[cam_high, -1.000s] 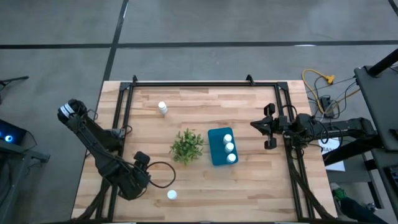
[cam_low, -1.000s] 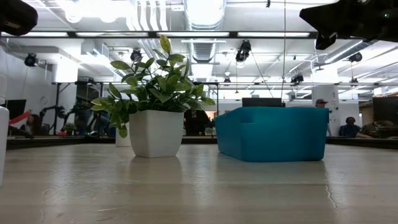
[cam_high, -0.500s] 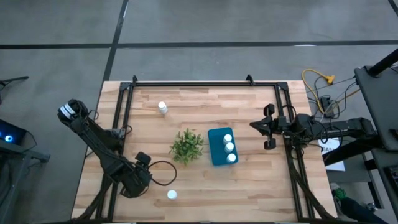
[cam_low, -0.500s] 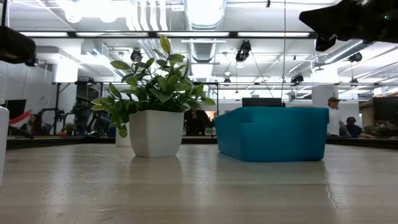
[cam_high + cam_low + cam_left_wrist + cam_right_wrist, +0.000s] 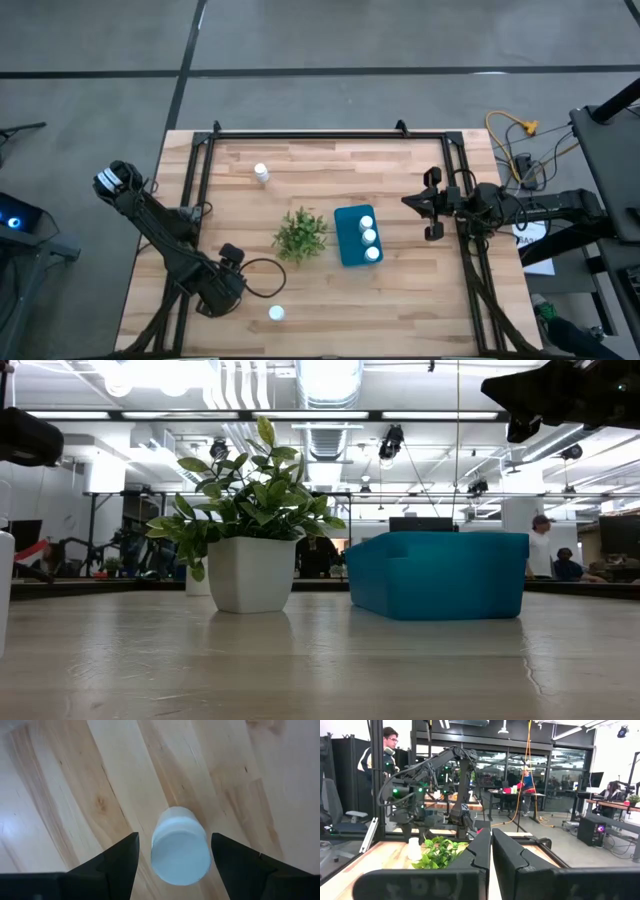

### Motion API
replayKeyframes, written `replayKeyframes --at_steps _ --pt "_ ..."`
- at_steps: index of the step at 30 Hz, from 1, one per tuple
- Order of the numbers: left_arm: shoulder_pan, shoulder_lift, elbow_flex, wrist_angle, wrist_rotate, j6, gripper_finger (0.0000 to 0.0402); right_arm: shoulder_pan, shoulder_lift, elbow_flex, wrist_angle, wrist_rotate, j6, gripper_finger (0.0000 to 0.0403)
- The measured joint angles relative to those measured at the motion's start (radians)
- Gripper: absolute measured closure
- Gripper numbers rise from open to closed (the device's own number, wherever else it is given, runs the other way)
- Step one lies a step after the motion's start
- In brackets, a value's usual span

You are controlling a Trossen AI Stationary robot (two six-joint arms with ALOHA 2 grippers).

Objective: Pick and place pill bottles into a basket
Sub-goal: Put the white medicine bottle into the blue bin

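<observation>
Left arm is folded low over the table's [image 5: 400,290] near-left corner, its forearm reaching toward the near edge. The left gripper [image 5: 172,851] points straight down with fingers spread, a capped pill bottle [image 5: 180,852] standing between them, untouched on either side. In the high view this bottle [image 5: 276,313] is hidden under the gripper [image 5: 240,290].

Right arm is stretched level over the right table edge; the right gripper [image 5: 491,852] has its fingers pressed together, holding nothing.

The basket [image 5: 347,240] sits mid-table beside the plant [image 5: 301,235], holding three bottles [image 5: 369,236]. Another bottle [image 5: 261,174] stands far-left.
</observation>
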Motion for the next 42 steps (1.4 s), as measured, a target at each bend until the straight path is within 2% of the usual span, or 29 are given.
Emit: replayKeyframes --at_steps 22,25,33,42 --pt "0.0 0.0 0.0 0.004 -0.001 -0.003 0.0172 0.0 0.0 0.0 0.0 0.0 0.0 0.0394" --pt "0.0 0.0 0.0 0.004 0.002 -0.003 0.0184 0.0 0.0 0.0 0.0 0.0 0.0 0.0394" --pt "0.0 0.0 0.0 0.004 0.015 -0.003 0.0257 0.0 0.0 0.0 0.0 0.0 -0.001 0.0394" --pt "0.0 0.0 0.003 0.004 0.021 0.005 0.0257 0.0 0.0 0.0 0.0 0.0 -0.001 0.0394"
